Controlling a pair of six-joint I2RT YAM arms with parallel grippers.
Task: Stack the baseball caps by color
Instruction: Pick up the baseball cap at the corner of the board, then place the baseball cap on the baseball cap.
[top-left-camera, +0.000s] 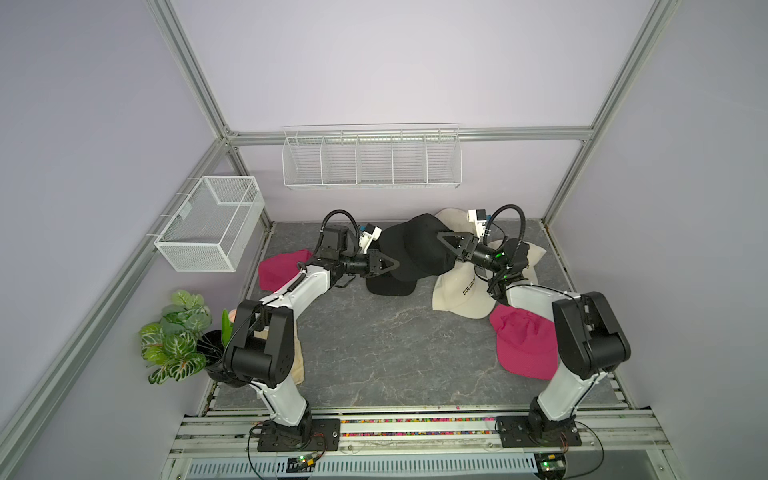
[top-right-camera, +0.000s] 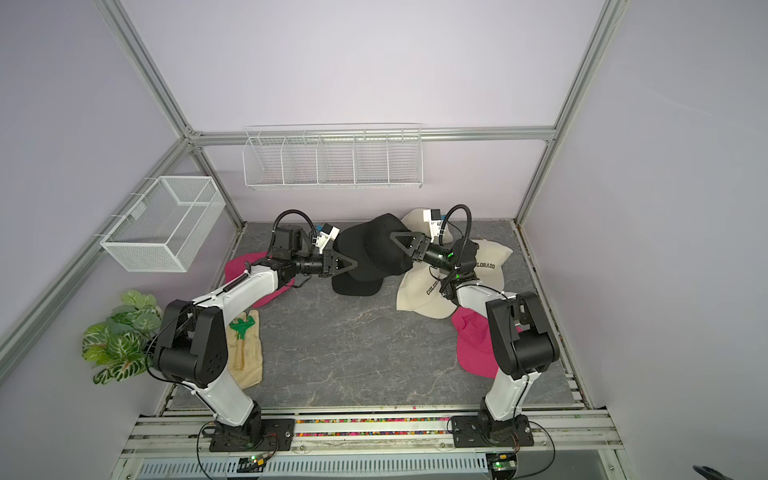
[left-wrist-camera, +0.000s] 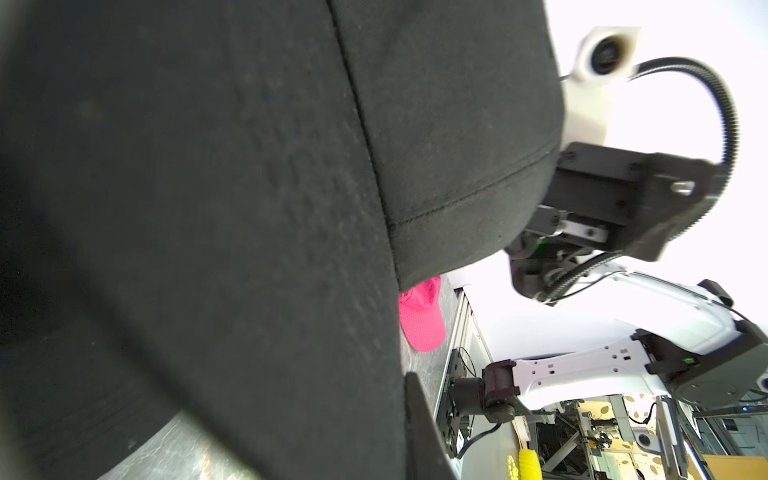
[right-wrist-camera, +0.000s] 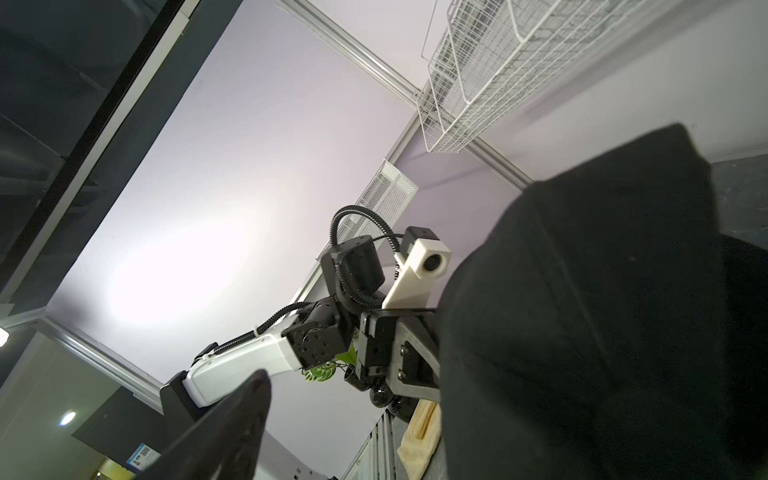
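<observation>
While left jaws clamp the top black cap (top-left-camera: 415, 249) at its left side, right jaws gape empty at its crown. Best settle it squarely over the lower black cap (top-left-camera: 390, 287).

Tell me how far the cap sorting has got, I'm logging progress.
Done, roughly: one black cap lies at the back. In hand: left gripper shut on the other black cap's edge, right gripper open over it. Remaining: cream caps overlap loosely; one pink cap lies far left, the other pink cap front right.
</observation>
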